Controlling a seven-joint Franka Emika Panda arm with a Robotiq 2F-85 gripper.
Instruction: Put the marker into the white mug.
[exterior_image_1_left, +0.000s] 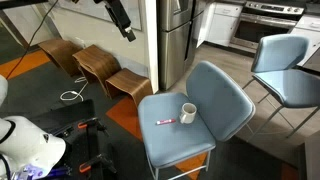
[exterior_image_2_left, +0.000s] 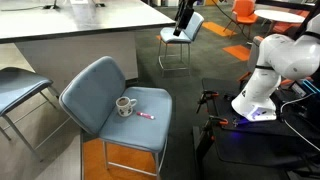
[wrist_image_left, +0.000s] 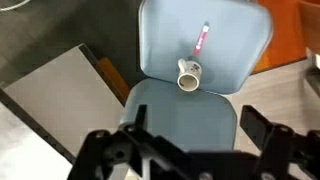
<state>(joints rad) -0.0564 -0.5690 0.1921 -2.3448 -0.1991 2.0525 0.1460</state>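
The white mug (exterior_image_1_left: 187, 114) stands upright on the seat of a blue chair (exterior_image_1_left: 180, 140). The pinkish-red marker (exterior_image_1_left: 165, 122) lies flat on the seat beside it, a little apart. Both also show in an exterior view, mug (exterior_image_2_left: 124, 105) and marker (exterior_image_2_left: 145, 116), and in the wrist view, mug (wrist_image_left: 189, 73) and marker (wrist_image_left: 203, 38). My gripper (exterior_image_1_left: 126, 30) hangs high above and away from the chair, also seen in an exterior view (exterior_image_2_left: 181, 25). In the wrist view its fingers (wrist_image_left: 198, 128) are spread apart and empty.
A second blue chair (exterior_image_1_left: 285, 70) stands close by, and another chair (exterior_image_2_left: 20, 90) sits under a white table (exterior_image_2_left: 70, 20). Curved wooden stools (exterior_image_1_left: 100, 65) and a steel fridge (exterior_image_1_left: 175, 35) stand behind. The robot base (exterior_image_2_left: 265, 90) is on a black stand, and a cable is on the floor.
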